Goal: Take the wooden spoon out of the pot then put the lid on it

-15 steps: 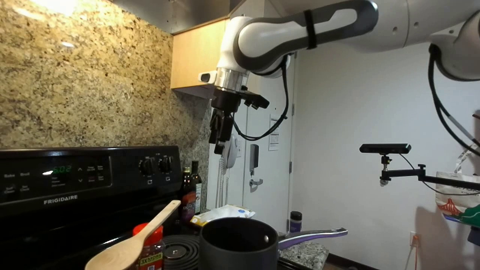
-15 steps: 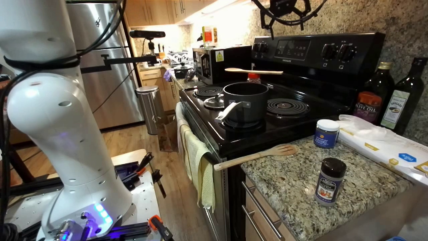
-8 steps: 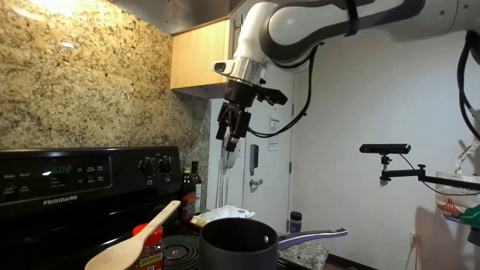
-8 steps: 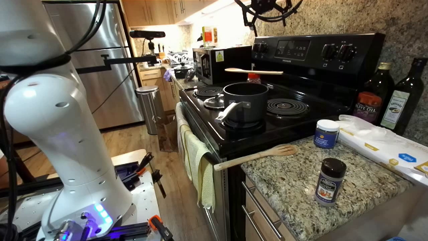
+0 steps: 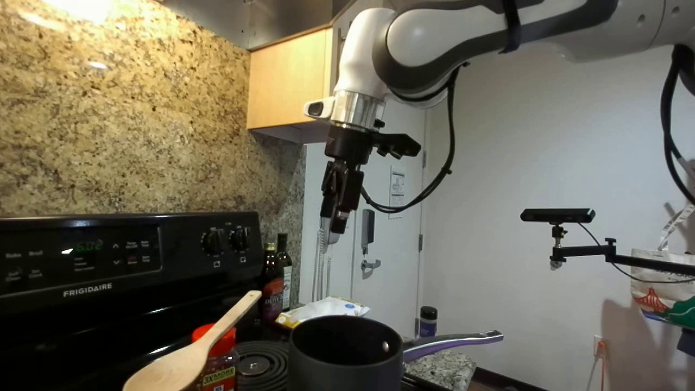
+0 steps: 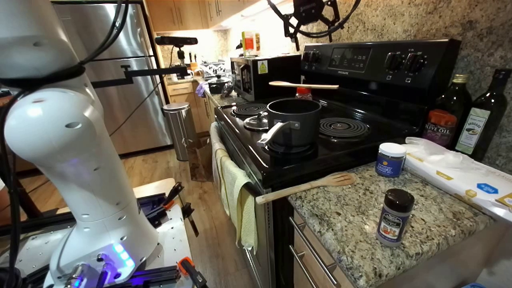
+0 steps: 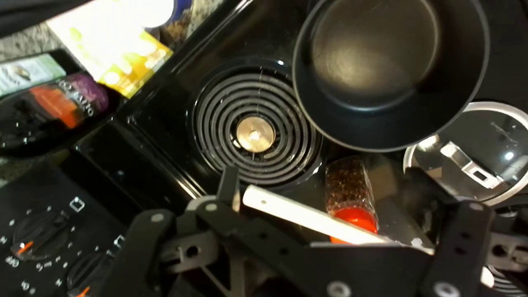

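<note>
We see the long light-tan wooden spoon (image 5: 194,354) out of the dark-grey round pot (image 6: 306,130), lying across the red cap of a clear jar (image 7: 347,183). Oval bowl, straight handle, small hole near the handle's end. Pot's upright on the black coil stovetop (image 6: 340,154), uncovered; the wrist view lets us see down to its dull base. The round glassy-looking lid (image 7: 491,144), silvery rim and flat metal handle, is off, sitting on the stovetop just beside the pot.

Visibility: in an exterior view we lose the tip of the spoon's bowl and the pot's lower part at the bottom frame edge. In the wrist view the pot's rim overlaps the lid, the right frame edge crops it, and the black two-finger gripper (image 5: 333,219) blocks most of the spoon's bowl. We can't tell whether lid and pot touch.

Fingers (image 7: 227,187): wide apart per the wrist view, with the spoon's handle and the jar showing in the gap, well below. In an exterior view we catch them near side-on, so the gap reads narrow there. Gripper hangs in the air well above the spoon, pot and lid, fingertips clear of all three.
</note>
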Tool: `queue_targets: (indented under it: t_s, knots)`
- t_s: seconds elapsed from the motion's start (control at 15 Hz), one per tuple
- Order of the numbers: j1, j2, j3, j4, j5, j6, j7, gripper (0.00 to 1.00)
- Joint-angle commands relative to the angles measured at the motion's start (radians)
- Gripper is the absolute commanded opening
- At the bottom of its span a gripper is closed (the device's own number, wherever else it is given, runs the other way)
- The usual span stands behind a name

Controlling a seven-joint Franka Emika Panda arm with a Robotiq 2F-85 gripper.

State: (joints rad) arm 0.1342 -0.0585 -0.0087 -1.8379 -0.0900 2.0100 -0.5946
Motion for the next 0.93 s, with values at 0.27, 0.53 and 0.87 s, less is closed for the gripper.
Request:
queue_targets:
  t_s: [0.27, 0.53, 0.87]
  knots:
    - [-0.009, -0.219, 0.054, -0.280, -0.039, -0.176, 0.194, 1.00]
    - [0.010, -0.319, 0.012, -0.413, -0.008, -0.190, -0.019, 1.00]
    - [0.004, -0.303, 0.017, -0.397, -0.029, -0.202, 0.012, 1.00]
